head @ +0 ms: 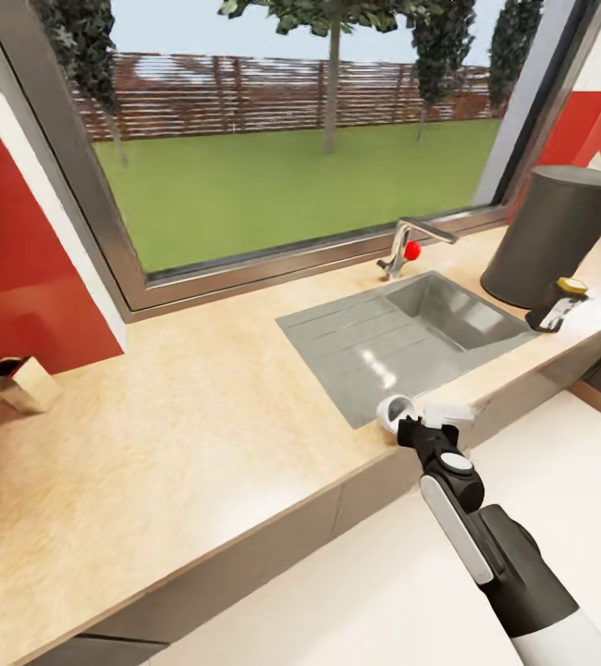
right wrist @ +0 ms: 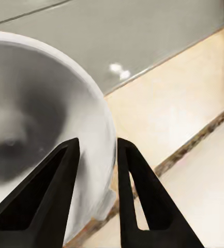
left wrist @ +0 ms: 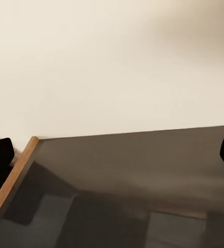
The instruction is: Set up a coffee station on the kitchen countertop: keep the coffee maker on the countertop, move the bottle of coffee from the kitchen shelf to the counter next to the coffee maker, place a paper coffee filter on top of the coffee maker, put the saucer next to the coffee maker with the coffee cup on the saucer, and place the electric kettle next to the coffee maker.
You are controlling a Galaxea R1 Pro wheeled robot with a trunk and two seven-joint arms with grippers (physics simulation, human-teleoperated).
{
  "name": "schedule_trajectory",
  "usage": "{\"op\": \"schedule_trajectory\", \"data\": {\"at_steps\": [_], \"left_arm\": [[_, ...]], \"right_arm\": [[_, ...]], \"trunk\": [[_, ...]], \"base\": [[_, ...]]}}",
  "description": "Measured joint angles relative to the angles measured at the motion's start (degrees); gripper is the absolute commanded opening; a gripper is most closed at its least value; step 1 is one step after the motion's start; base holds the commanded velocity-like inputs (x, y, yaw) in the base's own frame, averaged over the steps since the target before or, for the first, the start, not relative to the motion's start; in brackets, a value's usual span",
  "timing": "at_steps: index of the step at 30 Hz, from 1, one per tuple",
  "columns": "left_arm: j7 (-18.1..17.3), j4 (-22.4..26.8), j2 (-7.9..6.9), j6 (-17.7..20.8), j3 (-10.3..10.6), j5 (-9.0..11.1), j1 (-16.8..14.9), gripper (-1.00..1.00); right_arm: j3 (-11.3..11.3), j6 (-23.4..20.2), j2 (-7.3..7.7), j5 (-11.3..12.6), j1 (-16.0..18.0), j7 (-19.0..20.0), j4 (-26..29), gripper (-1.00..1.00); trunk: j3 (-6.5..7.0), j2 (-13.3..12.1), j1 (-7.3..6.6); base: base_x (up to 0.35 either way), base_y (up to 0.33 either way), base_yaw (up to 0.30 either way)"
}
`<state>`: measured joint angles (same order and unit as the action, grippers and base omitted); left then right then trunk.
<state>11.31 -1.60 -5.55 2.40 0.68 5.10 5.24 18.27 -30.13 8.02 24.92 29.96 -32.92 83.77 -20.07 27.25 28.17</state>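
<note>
The right claw is at the front edge of the surface, just ahead of the steel sink, with the coffee cup in its hold. In the right wrist view its two dark fingers are closed to a narrow gap astride the cup's white wall, one inside the bowl, one outside. A rim pinch like this suits so small a cup: the handle is left free and the base unobstructed for setting down.

The cup appears tilted, its mouth turned partly sideways — I judge it is being carried, not yet placed.

The coffee maker, seen as a tall dark cylinder, stands at the far right of the surface beyond the sink. The bottle of coffee, yellow-lidded, is just beside its base — that item appears settled.

I could not pick out a saucer with certainty; a pale shape by the claw is too unclear to name. The cup's destination is therefore unconfirmed.

Left claw: dark finger edges frame glossy cabinet fronts and pale floor, set wide apart with nothing between them.
</note>
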Motion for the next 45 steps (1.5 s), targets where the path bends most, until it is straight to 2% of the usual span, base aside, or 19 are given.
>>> {"op": "schedule_trajectory", "data": {"at_steps": [13,45], "left_arm": [[0.0,0.0,0.0,0.2,0.1,0.0,0.0,1.0],[-0.2,-0.1,0.0,0.2,0.0,0.1,0.0,1.0]], "right_arm": [[0.0,0.0,0.02,-0.2,-0.1,0.0,0.0,-1.0],[0.4,-0.1,-0.06,-0.3,-0.2,0.0,0.0,-1.0]], "trunk": [[0.85,0.0,-0.01],[3.04,0.0,-0.02]], "base": [[0.031,-0.274,-0.242],[0.16,-0.256,-0.229]]}}
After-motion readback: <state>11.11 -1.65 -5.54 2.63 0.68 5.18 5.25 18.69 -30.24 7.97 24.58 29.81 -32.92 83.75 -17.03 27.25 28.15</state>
